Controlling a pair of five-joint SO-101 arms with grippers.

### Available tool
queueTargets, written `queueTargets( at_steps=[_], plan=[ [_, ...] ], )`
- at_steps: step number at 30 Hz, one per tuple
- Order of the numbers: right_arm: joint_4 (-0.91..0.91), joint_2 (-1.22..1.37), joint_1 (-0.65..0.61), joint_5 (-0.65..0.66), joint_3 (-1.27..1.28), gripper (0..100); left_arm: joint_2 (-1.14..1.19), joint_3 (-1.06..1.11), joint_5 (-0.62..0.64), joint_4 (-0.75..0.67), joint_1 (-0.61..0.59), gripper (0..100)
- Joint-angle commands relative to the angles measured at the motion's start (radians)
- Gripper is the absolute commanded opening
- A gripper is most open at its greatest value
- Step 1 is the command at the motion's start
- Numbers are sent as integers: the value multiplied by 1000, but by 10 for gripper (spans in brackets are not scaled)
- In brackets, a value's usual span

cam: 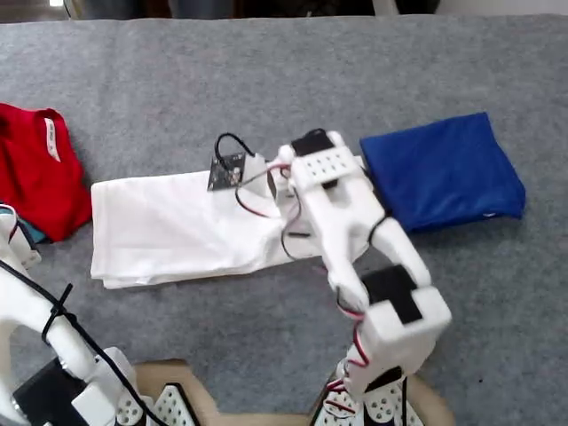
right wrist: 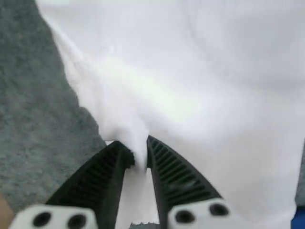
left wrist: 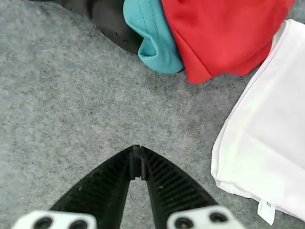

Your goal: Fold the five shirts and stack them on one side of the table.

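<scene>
Pinching a ridge of the white shirt (right wrist: 200, 71): the right gripper (right wrist: 138, 160) has its jaws nearly together with cloth bunched between them, along the shirt's edge toward the end near the blue shirt (cam: 444, 169). It's about to let go of this end. The white shirt lies mid-table as a long, half-folded strip, not yet compact. Blue shirt is folded and sits on one side of the grey table (cam: 266, 80), likely the stack spot. Left gripper (left wrist: 137, 164) is closed on nothing, tips touching, above bare table near the white shirt's other end, probably just out of the way. Red shirt (cam: 35, 169), teal garment (left wrist: 155, 38) and dark garment (left wrist: 105, 19) lie crumpled on the opposite side, unfolded.
</scene>
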Motion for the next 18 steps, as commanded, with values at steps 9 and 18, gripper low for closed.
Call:
queueTargets(
  at_steps=[9,18],
  plan=[
    [9,203,12,11,-272,123,-18,-41,-8,-3,12,29],
    [69,208,28,-87,-371,226,-25,-41,-6,0,12,29]
  ],
)
